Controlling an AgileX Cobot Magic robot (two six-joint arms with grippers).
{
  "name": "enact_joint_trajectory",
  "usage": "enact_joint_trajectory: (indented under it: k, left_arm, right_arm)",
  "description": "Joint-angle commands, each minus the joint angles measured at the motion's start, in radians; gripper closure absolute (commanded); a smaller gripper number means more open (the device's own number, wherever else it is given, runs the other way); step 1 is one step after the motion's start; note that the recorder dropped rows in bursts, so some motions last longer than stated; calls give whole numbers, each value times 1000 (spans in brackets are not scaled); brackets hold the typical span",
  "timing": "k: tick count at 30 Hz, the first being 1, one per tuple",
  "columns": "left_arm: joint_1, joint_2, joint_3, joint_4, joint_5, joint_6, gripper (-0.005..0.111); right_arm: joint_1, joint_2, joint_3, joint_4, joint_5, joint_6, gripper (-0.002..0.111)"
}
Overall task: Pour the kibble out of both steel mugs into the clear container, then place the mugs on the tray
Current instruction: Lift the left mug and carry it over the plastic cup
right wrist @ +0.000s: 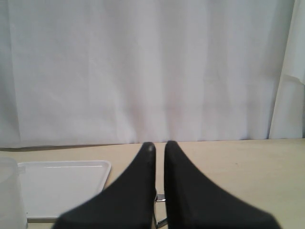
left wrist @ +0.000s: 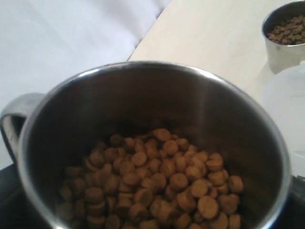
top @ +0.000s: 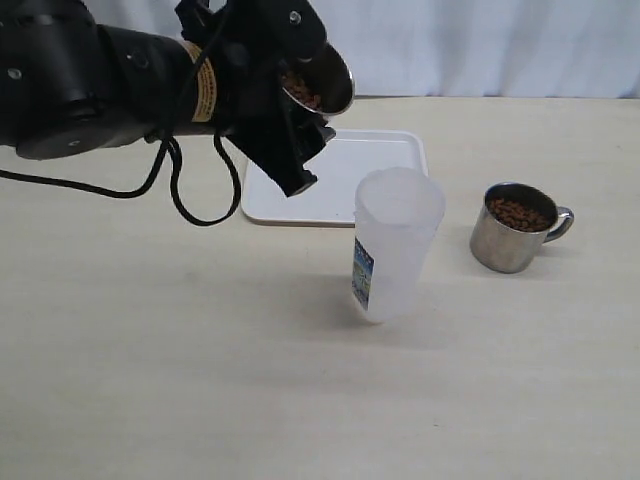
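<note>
A pale wooden counter (top: pixel 200 380) fills the scene. The left tool (top: pixel 296 100), black and raised high at the upper left, pinches a steel mug (top: pixel 332 78) around its sides. The mug is tipped, its open mouth turned toward the camera, and the kibble (top: pixel 300 92) lies heaped against its lower wall. Below it and to the right, the clear container (top: pixel 397 245) stands upright on the counter, its blue-and-white label on its left side. The white tray (top: pixel 350 180) lies flat just behind the container. A second steel mug (top: pixel 515 235) stands well to the container's right, upright and filled with brown pellets (top: pixel 518 212). The right tool (right wrist: pixel 159 148) shows only in its own wrist view, its fingers pressed almost together on nothing.
</note>
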Motion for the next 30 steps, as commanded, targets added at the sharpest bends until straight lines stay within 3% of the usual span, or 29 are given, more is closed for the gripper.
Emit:
enact_joint_trajectory:
  k: [1, 7, 21, 30]
  left_arm:
    - [-28, 4, -16, 41, 18, 31, 107]
    - [-103, 4, -26, 112, 37, 32, 107]
    - [-133, 69, -50, 139, 52, 10, 107]
    - [-177, 139, -153, 238, 225, 10, 107]
  right_arm:
    - [-5, -4, 4, 1, -9, -7, 103]
    - [-5, -4, 4, 1, -9, -7, 103]
    - [-5, -4, 4, 1, -9, -7, 103]
    - [-5, -4, 4, 1, -9, -7, 103]
